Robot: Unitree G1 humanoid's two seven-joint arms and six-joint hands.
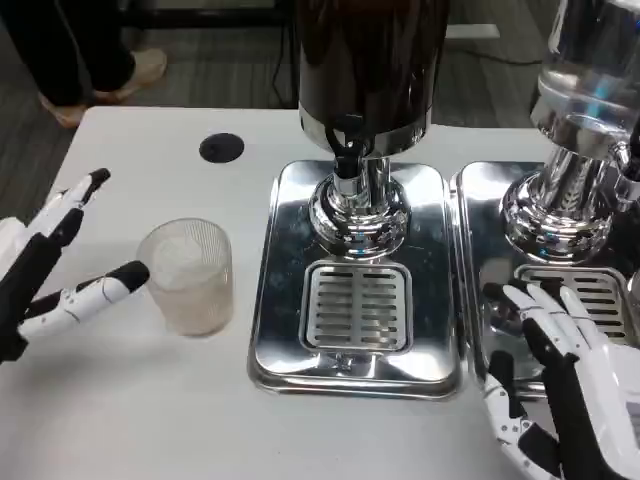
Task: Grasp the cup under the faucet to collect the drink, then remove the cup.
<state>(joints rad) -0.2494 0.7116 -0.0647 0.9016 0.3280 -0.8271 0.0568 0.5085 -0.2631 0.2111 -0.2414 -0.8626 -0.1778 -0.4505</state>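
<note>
A clear ribbed plastic cup [188, 275] stands upright on the white table, left of the drink dispenser. The dispenser's black faucet [347, 150] hangs above a slotted drip grate [357, 307] on a shiny steel base [350, 360]. My left hand [55, 265] is open just left of the cup, one fingertip close to or touching its rim, the other fingers spread apart. My right hand [565, 385] is at the lower right, fingers spread, holding nothing, over the second dispenser's tray. The cup looks to have ice in it.
A second dispenser [585, 130] with a clear tank stands at the right on its own steel base. A black round grommet [221, 148] sits in the table behind the cup. A person's feet [100, 85] show beyond the far table edge.
</note>
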